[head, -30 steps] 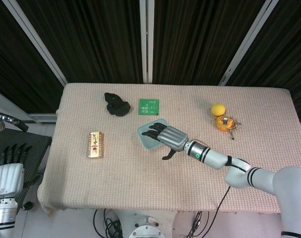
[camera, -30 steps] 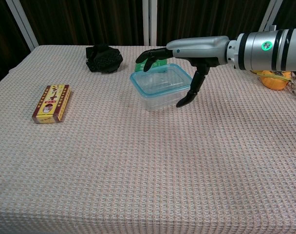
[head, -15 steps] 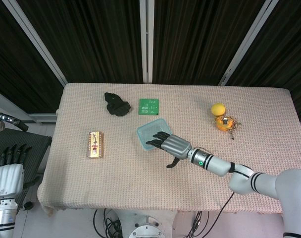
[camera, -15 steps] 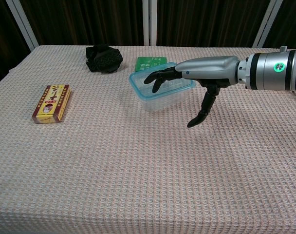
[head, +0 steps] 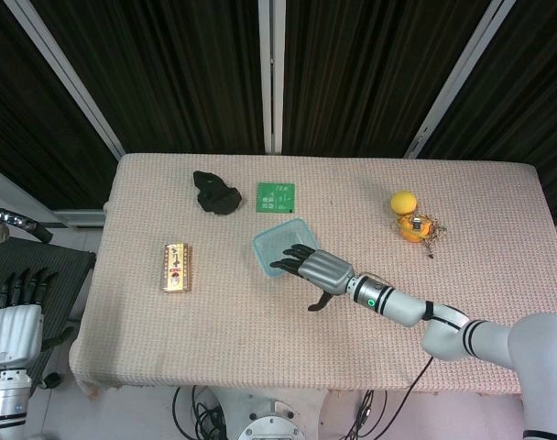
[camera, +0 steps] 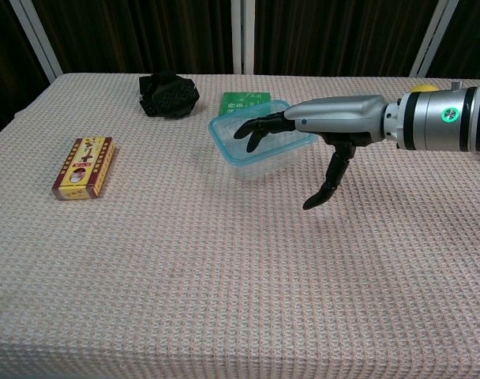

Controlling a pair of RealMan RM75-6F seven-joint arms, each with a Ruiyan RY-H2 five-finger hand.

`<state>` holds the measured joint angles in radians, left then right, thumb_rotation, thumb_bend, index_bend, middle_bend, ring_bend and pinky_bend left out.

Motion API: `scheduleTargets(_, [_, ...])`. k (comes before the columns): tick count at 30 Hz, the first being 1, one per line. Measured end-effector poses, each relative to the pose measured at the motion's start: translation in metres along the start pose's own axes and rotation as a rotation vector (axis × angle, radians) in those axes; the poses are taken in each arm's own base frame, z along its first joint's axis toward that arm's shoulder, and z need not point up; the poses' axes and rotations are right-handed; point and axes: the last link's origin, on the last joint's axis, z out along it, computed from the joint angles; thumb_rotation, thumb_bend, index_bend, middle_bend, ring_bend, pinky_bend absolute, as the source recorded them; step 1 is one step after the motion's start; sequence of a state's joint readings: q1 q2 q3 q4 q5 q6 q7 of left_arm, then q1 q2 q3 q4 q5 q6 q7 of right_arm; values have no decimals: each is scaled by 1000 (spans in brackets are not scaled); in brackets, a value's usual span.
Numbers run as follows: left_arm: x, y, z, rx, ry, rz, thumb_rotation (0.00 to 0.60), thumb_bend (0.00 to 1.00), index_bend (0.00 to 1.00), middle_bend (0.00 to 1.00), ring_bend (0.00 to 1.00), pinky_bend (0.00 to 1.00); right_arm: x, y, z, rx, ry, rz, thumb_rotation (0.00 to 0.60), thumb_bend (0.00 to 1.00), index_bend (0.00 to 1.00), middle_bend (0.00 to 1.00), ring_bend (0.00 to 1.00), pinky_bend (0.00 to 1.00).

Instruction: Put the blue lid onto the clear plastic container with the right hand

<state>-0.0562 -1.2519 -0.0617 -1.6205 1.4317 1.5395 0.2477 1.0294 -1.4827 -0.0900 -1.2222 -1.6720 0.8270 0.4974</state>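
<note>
Blue lid sits on clear plastic container (tilted); right hand spread, empty.

you had a blue-rimmed lid over the clear tub, a silver right hand with black fingers, a yellow-and-red box, a green card, and a beige waffle-weave cloth.

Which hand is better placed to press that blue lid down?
The right hand: its fingers already reach over the blue lid. The left hand hangs beside the table, far away.
</note>
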Motion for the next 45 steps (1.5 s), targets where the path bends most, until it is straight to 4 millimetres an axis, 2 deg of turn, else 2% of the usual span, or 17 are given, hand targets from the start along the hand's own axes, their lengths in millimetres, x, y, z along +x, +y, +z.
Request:
scheduleTargets(4, [0, 0, 0, -2, 2, -1, 600, 0, 160, 86, 0, 0, 16, 0, 0, 0, 61, -1, 600, 8, 0, 156, 0, 0])
scheduleTargets(9, [-1, 0, -1, -4, 2, -3, 600, 0, 159, 86, 0, 0, 27, 6, 5, -42, 82, -5, 600, 8, 0, 137, 0, 0])
scheduleTargets(14, [-1, -1, -2, -3, 3, -4, 600, 0, 160, 86, 0, 0, 25, 14, 16, -91, 60, -6, 600, 9, 0, 136, 0, 0])
scheduleTargets(20, [-2, -2, -3, 2, 0, -6, 600, 0, 160, 86, 0, 0, 11, 17, 29, -124, 5, 5, 600, 9, 0, 146, 0, 0])
scheduleTargets(25, [-2, -3, -4, 1, 1, -7, 600, 0, 160, 86, 0, 0, 7, 17, 28, -121, -2, 8, 600, 8, 0, 150, 0, 0])
scheduleTargets(30, [-2, -3, -4, -3, 6, -11, 600, 0, 160, 86, 0, 0, 13, 15, 22, -105, 40, 11, 600, 8, 0, 150, 0, 0])
scheduleTargets(33, [-1, -3, -3, -7, 11, -12, 600, 0, 160, 86, 0, 0, 23, 16, 11, -98, 91, 14, 600, 8, 0, 149, 0, 0])
scheduleTargets(36, [0, -3, -1, -16, 19, -13, 600, 0, 160, 86, 0, 0, 32, 19, -8, -109, 151, 12, 600, 8, 0, 142, 0, 0])
scheduleTargets(42, [4, 0, 5, -44, 36, -9, 600, 0, 160, 86, 0, 0, 38, 28, -63, -207, 301, -18, 600, 10, 0, 116, 0, 0])
scheduleTargets(45, [5, 2, 8, -58, 39, -9, 600, 0, 160, 86, 0, 0, 34, 31, -101, -295, 398, -41, 600, 16, 0, 81, 0, 0])
